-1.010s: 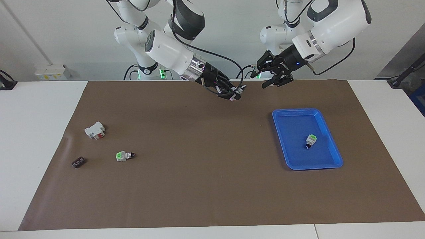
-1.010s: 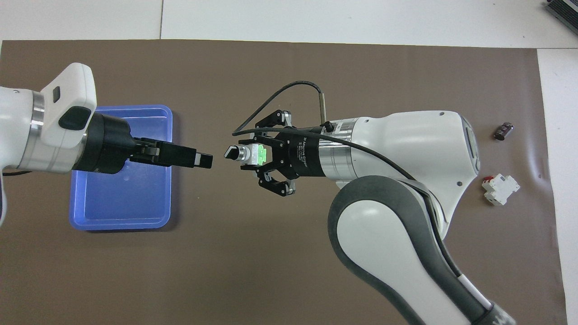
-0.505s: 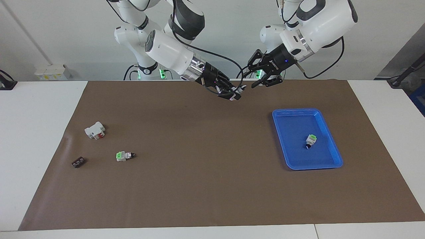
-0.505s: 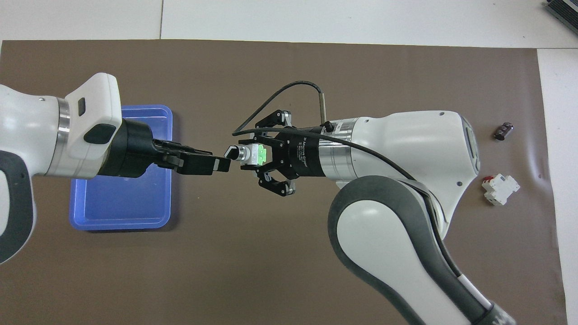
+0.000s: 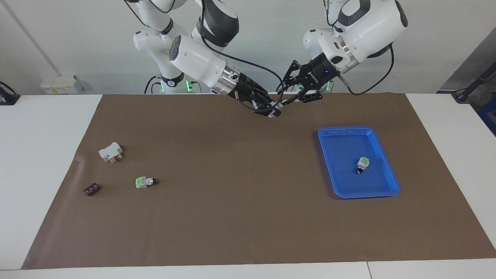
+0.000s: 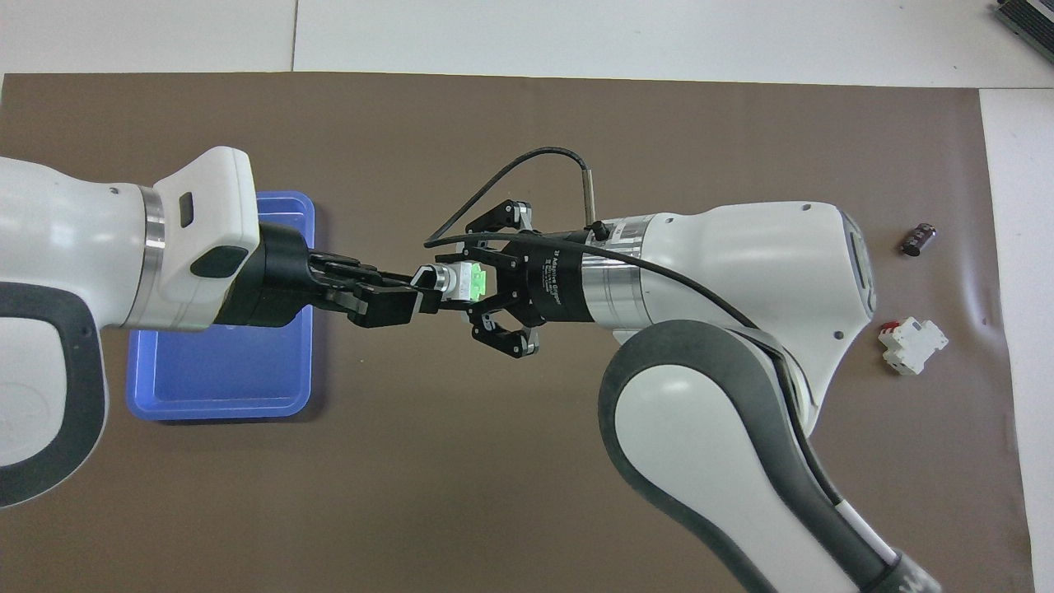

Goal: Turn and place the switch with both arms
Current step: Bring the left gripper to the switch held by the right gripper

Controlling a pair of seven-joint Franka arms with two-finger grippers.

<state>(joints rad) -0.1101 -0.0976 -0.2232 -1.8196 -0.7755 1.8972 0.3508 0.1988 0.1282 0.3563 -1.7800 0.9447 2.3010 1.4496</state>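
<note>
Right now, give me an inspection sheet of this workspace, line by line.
Surface: brown mat on white table.
Job's things: white-grey switch with green tab in right claw, midair; left claw at its dark knob end.
Clutter: two more green-tabbed switches, one on mat, one in blue plastic tray; white block with red part; small black strip.
Cables: black cable loops over right wrist.
Surroundings: white wall.
</note>
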